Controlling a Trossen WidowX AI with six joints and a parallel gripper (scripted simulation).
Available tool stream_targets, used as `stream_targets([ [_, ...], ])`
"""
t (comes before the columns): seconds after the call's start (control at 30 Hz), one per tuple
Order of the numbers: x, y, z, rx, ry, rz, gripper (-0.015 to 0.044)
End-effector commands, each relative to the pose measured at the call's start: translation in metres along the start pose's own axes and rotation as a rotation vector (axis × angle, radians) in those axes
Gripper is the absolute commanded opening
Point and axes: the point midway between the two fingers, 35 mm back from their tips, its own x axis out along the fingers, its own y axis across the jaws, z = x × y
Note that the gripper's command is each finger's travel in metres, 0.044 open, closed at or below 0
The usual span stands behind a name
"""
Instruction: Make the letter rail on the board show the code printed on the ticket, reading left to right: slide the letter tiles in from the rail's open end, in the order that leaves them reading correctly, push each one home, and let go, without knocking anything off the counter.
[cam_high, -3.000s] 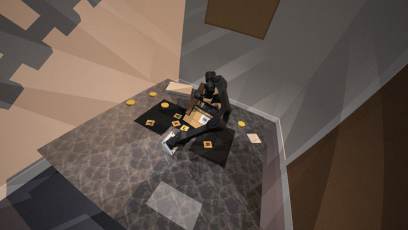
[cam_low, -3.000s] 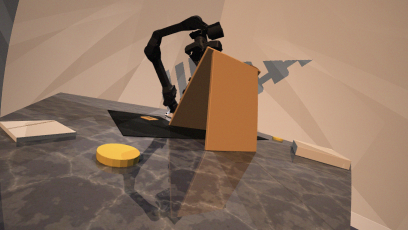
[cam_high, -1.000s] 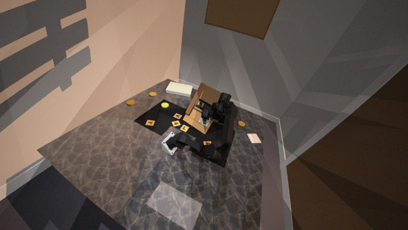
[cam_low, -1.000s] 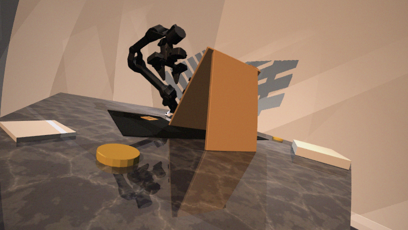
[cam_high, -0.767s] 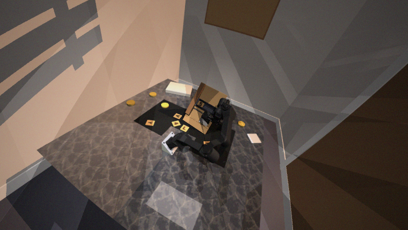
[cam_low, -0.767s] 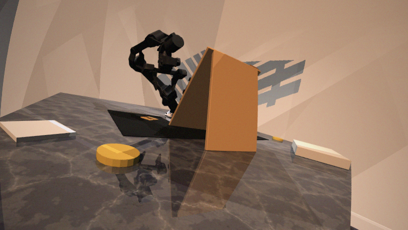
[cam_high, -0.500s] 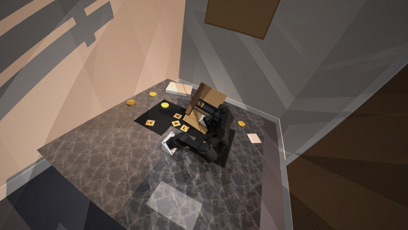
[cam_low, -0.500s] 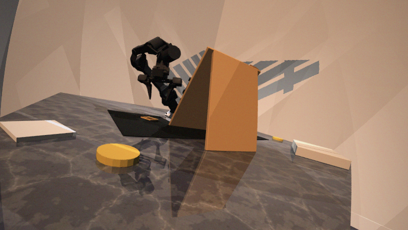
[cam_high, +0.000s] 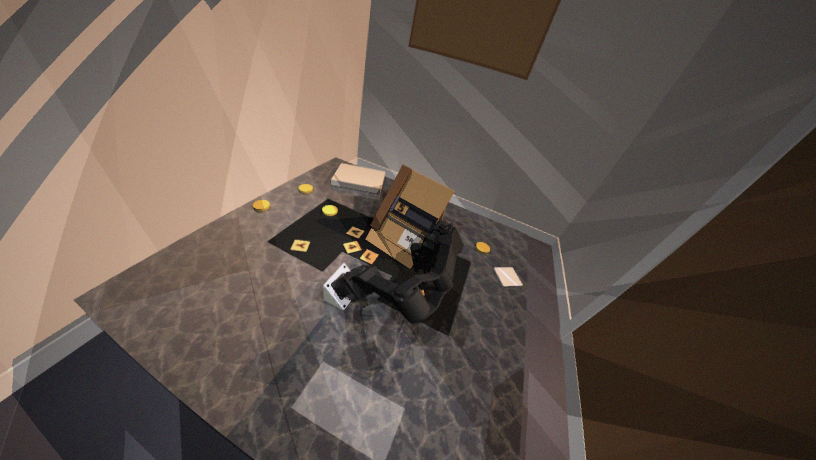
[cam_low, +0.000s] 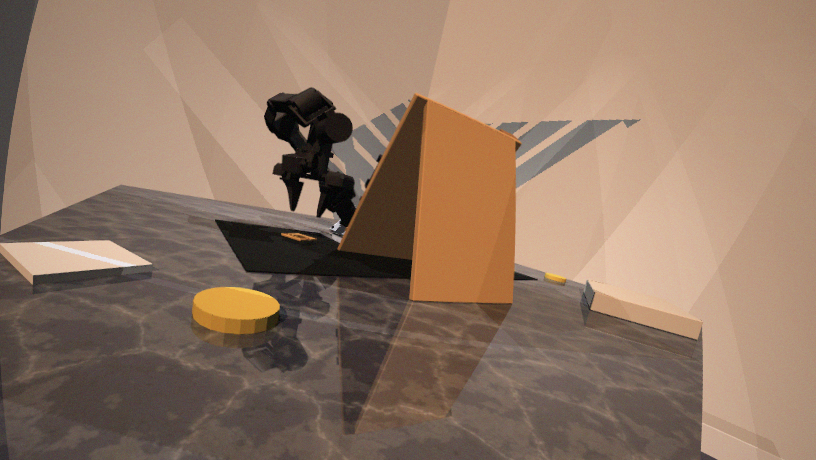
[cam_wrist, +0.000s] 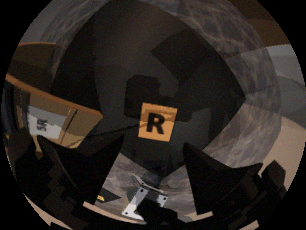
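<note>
My gripper is open and empty, pointing down above the R tile. That tile lies flat on the black mat, mostly hidden by the arm in the top view. The board leans back; its ticket reads 5R. A 5 tile sits at the left end of the rail, by the brown side wall. An L tile, a 4 tile, an A tile and a tile with a hard-to-read letter lie left of the arm.
Yellow discs lie at the back left; another disc lies right of the board. A pale block is behind the mat. A flat pale box lies near the right edge.
</note>
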Motion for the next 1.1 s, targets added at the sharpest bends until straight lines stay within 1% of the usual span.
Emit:
stream_targets([
  [0.0,0.002,-0.002,0.0,0.02,-0.001,-0.01,0.034],
  [0.13,0.007,-0.002,0.0,0.02,0.0,-0.009,0.034],
  [0.37,0.033,-0.003,0.002,0.021,-0.004,-0.01,0.034],
  [1.07,0.04,-0.003,0.003,0.021,-0.004,-0.01,0.034],
])
